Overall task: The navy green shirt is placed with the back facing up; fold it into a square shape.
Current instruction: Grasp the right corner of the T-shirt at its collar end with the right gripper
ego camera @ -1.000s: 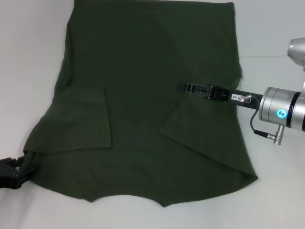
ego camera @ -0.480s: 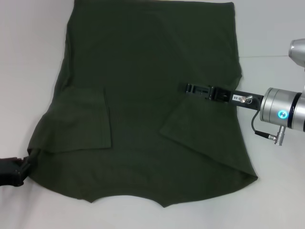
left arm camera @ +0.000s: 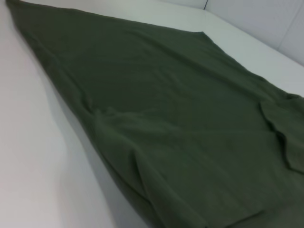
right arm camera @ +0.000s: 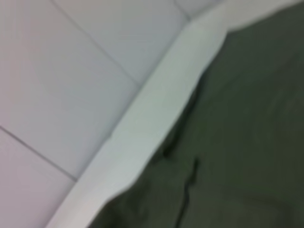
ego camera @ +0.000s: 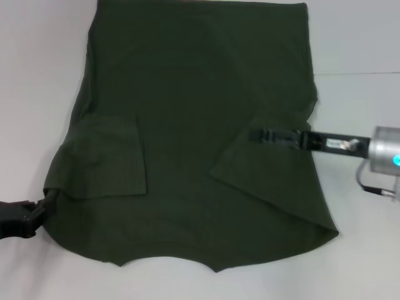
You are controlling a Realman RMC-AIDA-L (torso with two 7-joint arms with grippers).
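Observation:
The navy green shirt [ego camera: 187, 94] lies spread flat on the white table [ego camera: 356, 37], plain side up. Both sleeves are folded inward, the left sleeve [ego camera: 106, 156] and the right sleeve [ego camera: 262, 169]. At the near left corner my left gripper [ego camera: 39, 207] is shut on the shirt's edge, which bunches toward it. The left wrist view shows the shirt [left arm camera: 180, 109] rising in a ridge toward the camera. My right gripper [ego camera: 253, 134] reaches in from the right, low over the folded right sleeve. The right wrist view shows the shirt [right arm camera: 247, 118] beside the table edge [right arm camera: 156, 109].
Bare white tabletop surrounds the shirt on the left, right and near sides. The right arm's silver wrist [ego camera: 384, 156] hangs over the table's right side. Pale floor tiles [right arm camera: 71, 71] lie beyond the table edge.
The right gripper has shifted nearer and drawn back to the right along the sleeve. The left gripper has moved inward, and the shirt's near left corner has drawn in with it.

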